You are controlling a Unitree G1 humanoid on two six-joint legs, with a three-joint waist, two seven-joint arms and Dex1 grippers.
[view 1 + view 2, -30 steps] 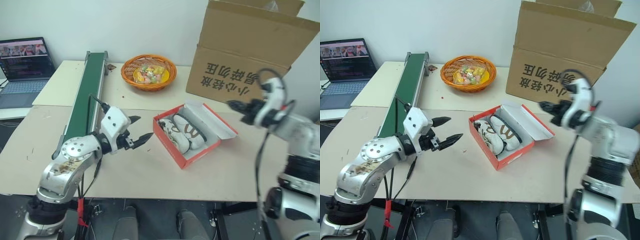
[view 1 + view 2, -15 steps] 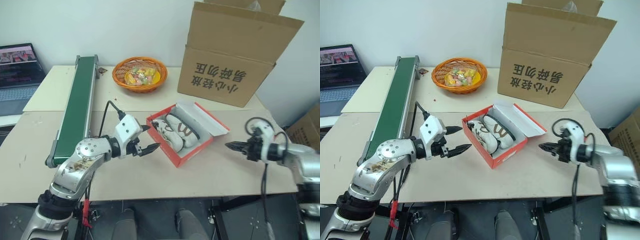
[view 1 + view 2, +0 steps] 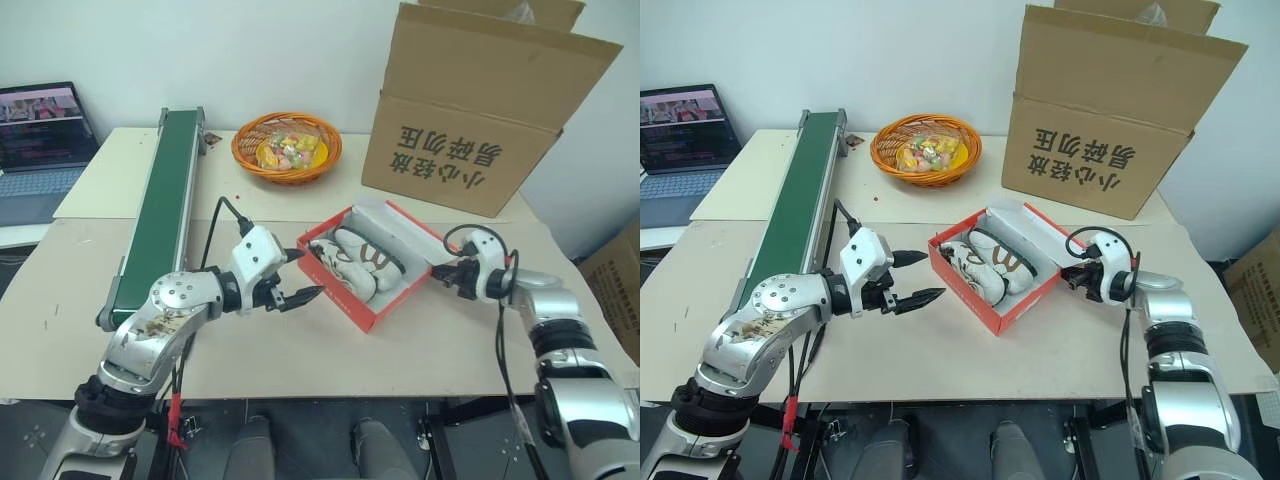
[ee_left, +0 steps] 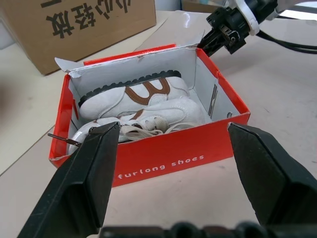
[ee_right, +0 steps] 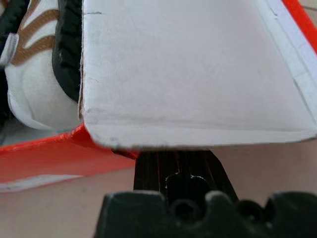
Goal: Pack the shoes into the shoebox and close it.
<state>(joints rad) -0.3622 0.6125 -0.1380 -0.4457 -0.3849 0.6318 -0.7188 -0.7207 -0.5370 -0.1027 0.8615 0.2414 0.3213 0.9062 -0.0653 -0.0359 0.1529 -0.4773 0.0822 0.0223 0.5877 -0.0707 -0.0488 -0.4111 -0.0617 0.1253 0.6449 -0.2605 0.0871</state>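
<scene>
The shoebox (image 3: 372,268) sits open near the middle of the table (image 3: 300,350), its white-lined lid (image 3: 415,232) folded back toward the robot's right. Both shoes (image 3: 355,262) lie side by side inside it, white with brown marks and dark soles. The left gripper (image 3: 295,276) hovers well above the table on the box's left side, close to its red wall but apart from it; its two black fingers (image 4: 84,178) are spread wide with nothing between them, and in the left wrist view they frame the box's front wall. The right gripper (image 3: 440,277) is at the box's right side, just under the outer edge of the lid; its fingers (image 5: 178,171) are pressed together, gripping nothing, their tips tucked beneath the lid's white underside, though actual contact cannot be told. Behind the box stand an orange basket (image 3: 286,146) of coloured sweets, a big brown carton (image 3: 480,110) with printed characters, a green conveyor (image 3: 165,205) and, far left, a laptop (image 3: 40,130).
</scene>
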